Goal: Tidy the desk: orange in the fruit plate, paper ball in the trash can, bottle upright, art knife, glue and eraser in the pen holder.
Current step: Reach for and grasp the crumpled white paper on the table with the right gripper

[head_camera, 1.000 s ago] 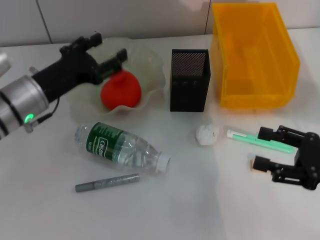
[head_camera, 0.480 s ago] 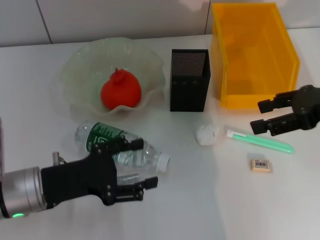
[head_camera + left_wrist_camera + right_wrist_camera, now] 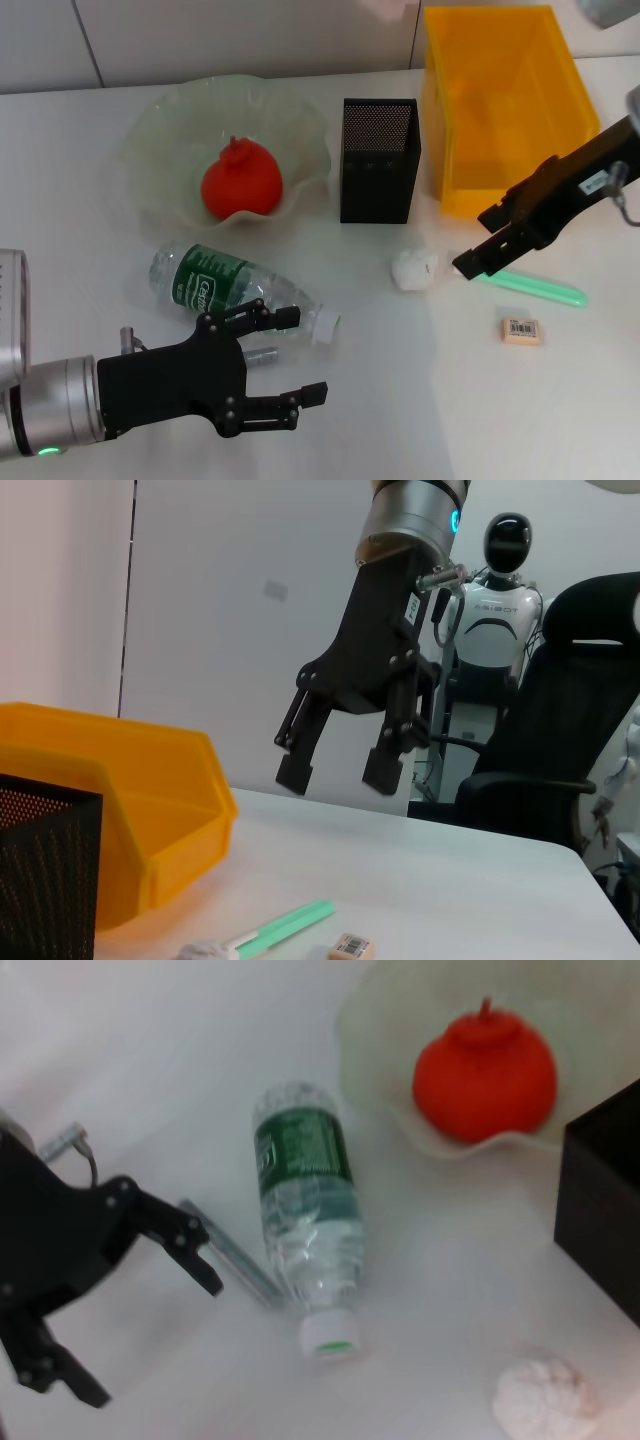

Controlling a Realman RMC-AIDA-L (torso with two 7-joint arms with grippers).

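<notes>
Spread a white worktop (image 3: 60, 200) across the head view, bare along the near edge and between the two arms. Set the yellow trash can (image 3: 505, 110) at the far right and the fruit plate (image 3: 160, 140) at the far left with the orange (image 3: 240, 180) inside. Stood the black pen holder (image 3: 378, 160) between them, just beside the can. Laid the bottle (image 3: 235, 290) on its side in front of the plate, cap toward the near right. Hung the left end effector (image 3: 300, 355) low over the near-left worktop, fingers spread wide and gripping nothing, above the grey art knife (image 3: 262, 353) just beside the bottle. Hid most of that knife in the head view; showed it plainly in the right wrist view. Held the right end effector (image 3: 482, 240) before the can's front, jaws apart and empty, over the white end of the green glue (image 3: 530, 287). Showed the gap beneath it only in the left wrist view. Placed the paper ball (image 3: 414, 269) just left of the glue, and the eraser (image 3: 520, 329) near the glue on its near side.
</notes>
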